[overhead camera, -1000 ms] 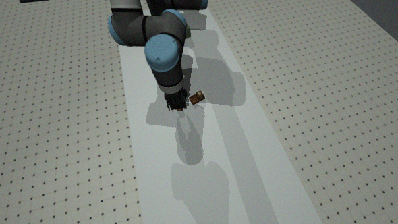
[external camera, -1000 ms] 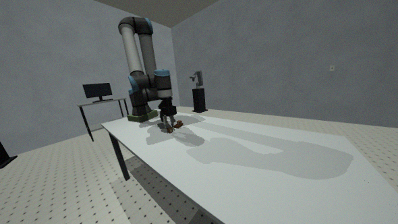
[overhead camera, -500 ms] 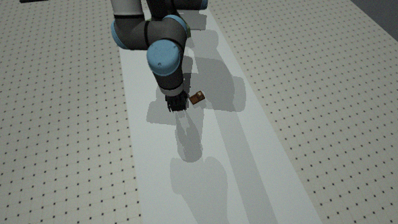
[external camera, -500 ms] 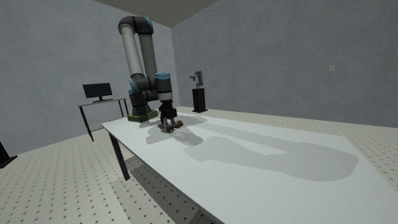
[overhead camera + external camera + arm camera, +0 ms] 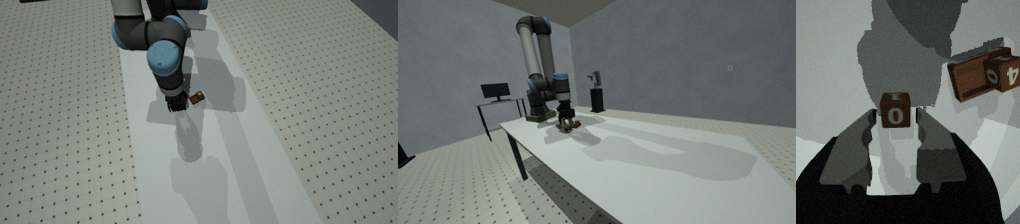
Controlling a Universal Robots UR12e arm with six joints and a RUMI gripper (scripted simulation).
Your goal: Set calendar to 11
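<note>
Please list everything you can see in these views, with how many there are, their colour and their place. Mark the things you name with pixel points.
loose cube [image 5: 895, 111]: one, brown, between the fingertips in the wrist view
tray [image 5: 193, 100] [image 5: 968, 81]: one, brown, on the table
other cube [image 5: 1003, 73]: one, brown, in the tray
table [image 5: 162, 189] [image 5: 654, 182]: one, white, under the robot
monitor [image 5: 496, 90]: one, black, on the desk [image 5: 496, 103] behind
small robot [image 5: 598, 78]: one, grey, on a black pedestal [image 5: 597, 100]
arm [image 5: 165, 57] [image 5: 561, 82]: one, grey and blue
end effector [image 5: 177, 109] [image 5: 567, 128] [image 5: 896, 109]: one, black, open

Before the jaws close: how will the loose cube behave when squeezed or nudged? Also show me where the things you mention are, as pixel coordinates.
The loose cube [image 5: 895, 110] should stay stiff under a squeeze; its faces look flat and its edges crisp. Being as tall as it is wide, it would probably slide rather than tip from a low nudge. Its flat sides make rolling unlikely, unlike a ball. Weight and grip I can't tell.
</note>
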